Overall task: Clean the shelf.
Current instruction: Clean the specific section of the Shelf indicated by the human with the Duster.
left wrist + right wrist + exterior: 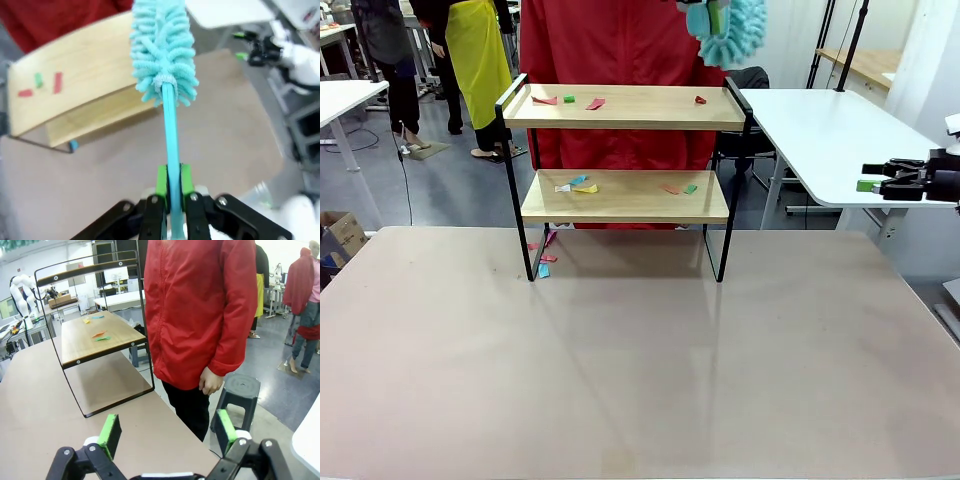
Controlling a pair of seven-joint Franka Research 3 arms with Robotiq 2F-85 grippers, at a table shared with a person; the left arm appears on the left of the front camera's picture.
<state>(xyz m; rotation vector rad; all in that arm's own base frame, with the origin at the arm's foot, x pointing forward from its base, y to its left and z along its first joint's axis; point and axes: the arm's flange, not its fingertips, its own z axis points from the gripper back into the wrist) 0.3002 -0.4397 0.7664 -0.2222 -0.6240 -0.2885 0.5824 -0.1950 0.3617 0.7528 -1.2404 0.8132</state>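
Tan table: the broad surface on which everything is set out, bare across its near half

Person in a red jacket: stood at the far edge, directly behind the shelf; one hand is seen hanging loose at the side

Shelf: placed upright toward the far side of the table, near its middle; two light wooden boards are carried in a thin black frame with raised side rails

Teal fluffy duster: held high above the shelf's upper board, its head seen at the top edge of the front view over the shelf's right end

Left gripper: clamped tight on the duster's thin teal handle, which is pinched between the green pads

Right gripper: jaws spread wide with nothing between them; it is kept well off to the right of the shelf, level with the lower board

Paper scraps: red and green pieces are scattered on the upper board, yellow, blue, orange and green ones on the lower board, and a few pink and blue ones on the table by the shelf's left front leg
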